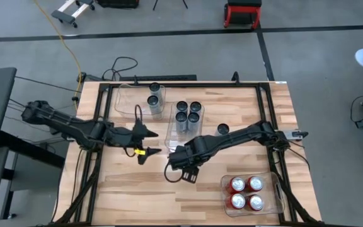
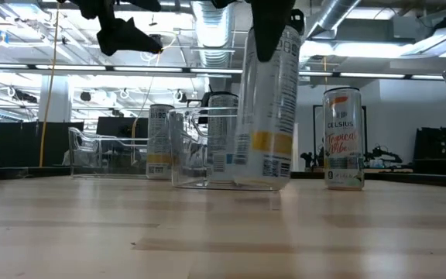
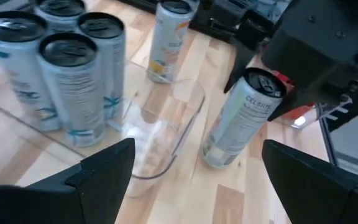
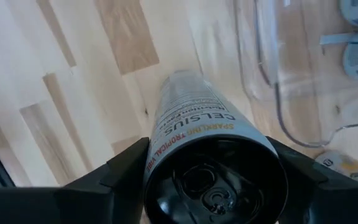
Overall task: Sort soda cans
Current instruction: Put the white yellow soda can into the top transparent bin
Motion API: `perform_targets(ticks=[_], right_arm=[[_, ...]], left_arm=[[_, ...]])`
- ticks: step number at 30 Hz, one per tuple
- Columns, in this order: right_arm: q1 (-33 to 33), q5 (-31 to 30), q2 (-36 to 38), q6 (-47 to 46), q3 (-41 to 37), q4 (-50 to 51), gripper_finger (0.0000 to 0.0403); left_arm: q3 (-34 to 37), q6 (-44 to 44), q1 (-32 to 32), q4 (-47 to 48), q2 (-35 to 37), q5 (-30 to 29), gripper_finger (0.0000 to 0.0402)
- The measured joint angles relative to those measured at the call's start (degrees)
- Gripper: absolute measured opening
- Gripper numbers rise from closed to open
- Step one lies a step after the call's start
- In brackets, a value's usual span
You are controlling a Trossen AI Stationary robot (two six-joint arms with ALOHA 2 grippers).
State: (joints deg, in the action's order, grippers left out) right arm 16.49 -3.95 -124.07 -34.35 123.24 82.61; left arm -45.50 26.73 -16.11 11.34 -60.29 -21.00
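Overhead looks down; low looks level — both share the table (image 1: 137,189).

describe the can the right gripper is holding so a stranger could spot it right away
Start at the middle clear bin holding four silver cans. Just off its near end, the right gripper clamps a can by its top, tilted. It is the only can held by an arm and outside any bin.

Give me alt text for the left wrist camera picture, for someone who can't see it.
The right gripper holds a tilted silver Celsius can by its top, its base just above the wooden table beside a clear plastic bin. The bin holds four silver-grey cans; another can stands beyond. The left gripper's open fingers frame the foreground.
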Motion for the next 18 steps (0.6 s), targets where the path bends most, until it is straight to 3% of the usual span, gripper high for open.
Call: perform_targets(ticks=[12, 18], right_arm=[[0.1, 0.2, 0.1, 1.7, -0.9, -3.0, 0.0373], [0.1, 0.2, 1.2, -0.4, 0.0, -2.5, 0.0397]], left_arm=[[0.0, -2.0, -2.3, -9.7, -5.1, 1.8, 0.0348], [0.0, -5.5, -2.4, -13.7, -7.5, 5.8, 0.0348]])
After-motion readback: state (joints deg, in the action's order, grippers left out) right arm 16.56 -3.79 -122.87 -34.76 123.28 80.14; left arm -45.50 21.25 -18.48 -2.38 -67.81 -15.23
